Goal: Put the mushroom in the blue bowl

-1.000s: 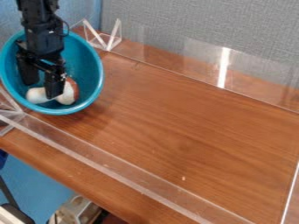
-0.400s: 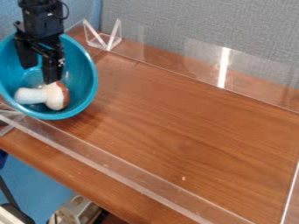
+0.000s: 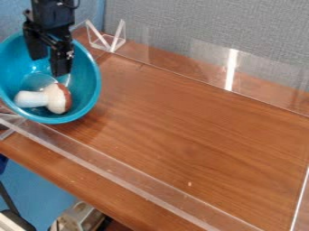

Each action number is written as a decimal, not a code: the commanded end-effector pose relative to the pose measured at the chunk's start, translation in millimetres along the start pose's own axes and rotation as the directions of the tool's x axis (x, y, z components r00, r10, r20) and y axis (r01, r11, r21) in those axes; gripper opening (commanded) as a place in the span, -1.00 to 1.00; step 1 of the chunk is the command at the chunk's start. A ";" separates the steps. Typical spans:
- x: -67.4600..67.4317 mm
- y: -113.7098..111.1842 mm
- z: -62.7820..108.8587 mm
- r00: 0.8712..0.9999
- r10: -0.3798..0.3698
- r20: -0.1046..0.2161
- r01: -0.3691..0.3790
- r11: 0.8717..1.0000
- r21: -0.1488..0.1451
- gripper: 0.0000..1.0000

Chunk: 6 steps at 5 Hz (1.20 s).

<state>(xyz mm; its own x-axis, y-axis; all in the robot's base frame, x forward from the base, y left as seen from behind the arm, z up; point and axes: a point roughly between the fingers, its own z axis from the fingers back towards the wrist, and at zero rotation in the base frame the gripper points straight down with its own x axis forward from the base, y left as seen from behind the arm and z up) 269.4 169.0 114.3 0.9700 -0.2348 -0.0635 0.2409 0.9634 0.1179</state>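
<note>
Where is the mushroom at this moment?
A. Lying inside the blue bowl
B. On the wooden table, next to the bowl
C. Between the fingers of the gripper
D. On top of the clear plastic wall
A: the mushroom lies on its side on the bottom of the blue bowl, while the gripper hangs open above it and holds nothing.

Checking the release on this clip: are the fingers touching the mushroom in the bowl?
Apart. The camera view shows the open gripper raised above the mushroom, which lies on its side inside the blue bowl, with bare bowl surface visible between them.
</note>
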 end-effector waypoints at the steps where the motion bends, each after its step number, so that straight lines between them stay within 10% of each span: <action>1: 0.1 8.0 28.7 0.997 0.034 0.070 -0.038 0.997 0.060 1.00; 3: -7.8 15.7 26.6 0.991 0.106 0.075 -0.110 0.993 0.046 1.00; 4: -6.7 22.8 33.4 0.992 0.097 0.085 -0.101 0.994 0.044 -1.00; 5: -4.7 29.9 42.2 0.993 0.088 0.085 -0.092 0.994 0.052 1.00; 6: 4.0 32.7 44.4 0.991 0.114 0.071 -0.118 0.991 0.058 -1.00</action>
<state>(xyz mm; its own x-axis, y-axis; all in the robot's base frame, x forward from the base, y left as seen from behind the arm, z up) 276.9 192.1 143.1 0.9913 -0.1288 -0.0271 0.1313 0.9816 0.1389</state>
